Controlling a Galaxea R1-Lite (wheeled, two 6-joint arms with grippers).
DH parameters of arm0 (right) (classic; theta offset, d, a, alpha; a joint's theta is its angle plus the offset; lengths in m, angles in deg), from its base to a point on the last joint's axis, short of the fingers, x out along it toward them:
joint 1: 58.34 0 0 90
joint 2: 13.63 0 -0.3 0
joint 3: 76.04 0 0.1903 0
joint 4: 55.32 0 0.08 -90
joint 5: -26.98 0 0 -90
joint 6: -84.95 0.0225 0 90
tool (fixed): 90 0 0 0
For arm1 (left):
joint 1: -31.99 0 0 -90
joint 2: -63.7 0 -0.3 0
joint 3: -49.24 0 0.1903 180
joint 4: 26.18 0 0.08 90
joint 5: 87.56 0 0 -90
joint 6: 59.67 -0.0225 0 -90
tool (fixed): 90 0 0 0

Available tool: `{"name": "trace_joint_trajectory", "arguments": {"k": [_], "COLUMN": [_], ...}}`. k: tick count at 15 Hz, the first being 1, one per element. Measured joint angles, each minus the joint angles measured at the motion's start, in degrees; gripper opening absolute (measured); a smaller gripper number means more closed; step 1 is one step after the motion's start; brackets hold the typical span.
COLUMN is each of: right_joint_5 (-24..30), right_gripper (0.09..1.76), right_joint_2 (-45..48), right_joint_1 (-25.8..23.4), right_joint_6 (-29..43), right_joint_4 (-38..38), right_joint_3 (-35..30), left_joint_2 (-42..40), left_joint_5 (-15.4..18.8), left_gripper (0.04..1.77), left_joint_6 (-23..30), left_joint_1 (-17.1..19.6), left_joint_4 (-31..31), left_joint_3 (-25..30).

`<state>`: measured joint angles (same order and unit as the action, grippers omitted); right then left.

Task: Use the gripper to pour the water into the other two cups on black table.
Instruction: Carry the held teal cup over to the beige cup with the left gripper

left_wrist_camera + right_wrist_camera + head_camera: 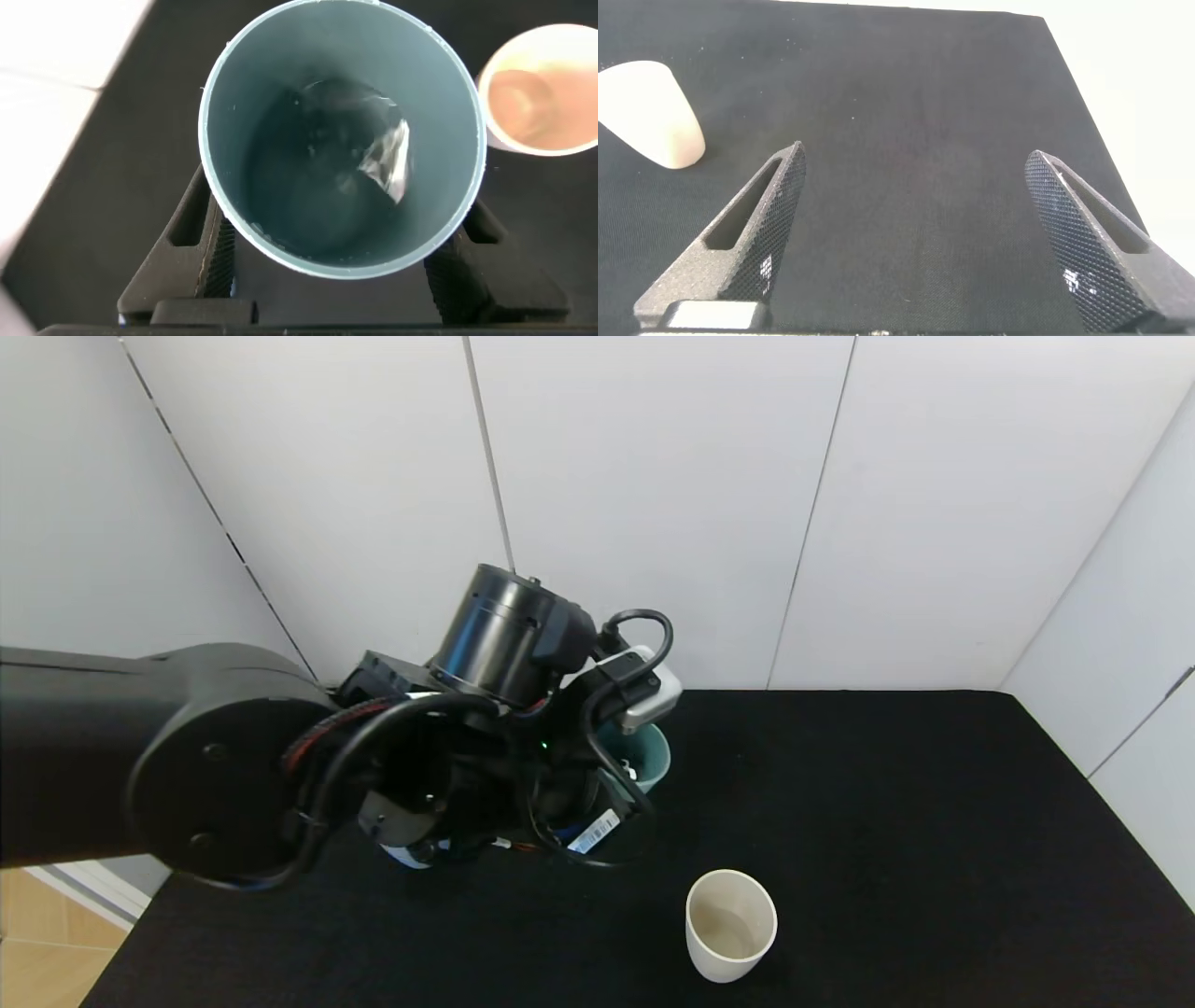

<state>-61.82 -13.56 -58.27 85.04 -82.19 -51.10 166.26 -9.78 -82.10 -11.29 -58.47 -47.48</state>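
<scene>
Water (383, 159) sits in the teal-green cup (341, 140) your left gripper (341, 266) is clamped on, over the black table (887, 784).
Going near to far: your cream-white cup (731, 924) stands upright near the front edge, right of centre, with a pale pool showing at its bottom. Left of it and farther back, your left gripper's fingers (201, 252) press on both sides of the teal-green cup, held roughly upright with clear liquid glinting inside. A bit of light blue (406, 855) peeks out under the left arm (140, 756); you cannot tell from that whether it's the blue cup. Your right gripper (920, 233) hangs off to the right with fingers wide apart, nothing between them, cream-white cup well off to its side. White panel walls (653, 476) close the far side.
</scene>
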Motion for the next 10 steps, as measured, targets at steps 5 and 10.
{"name": "trace_joint_trajectory", "arguments": {"k": [5, 10], "right_joint_5": [0.00, 0.00], "right_gripper": [1.71, 1.71], "right_joint_2": [0.00, 0.00], "right_joint_1": [0.00, 0.00], "right_joint_6": [0.00, -0.02], "right_joint_4": [0.00, 0.02], "right_joint_3": [0.00, 0.00], "left_joint_2": [5.57, 7.45], "left_joint_5": [-6.40, -8.63], "left_gripper": [1.14, 1.14], "left_joint_6": [-5.60, -9.20], "left_joint_1": [-1.12, -4.10], "left_joint_4": [0.85, 0.61], "left_joint_3": [-1.01, -0.90]}}
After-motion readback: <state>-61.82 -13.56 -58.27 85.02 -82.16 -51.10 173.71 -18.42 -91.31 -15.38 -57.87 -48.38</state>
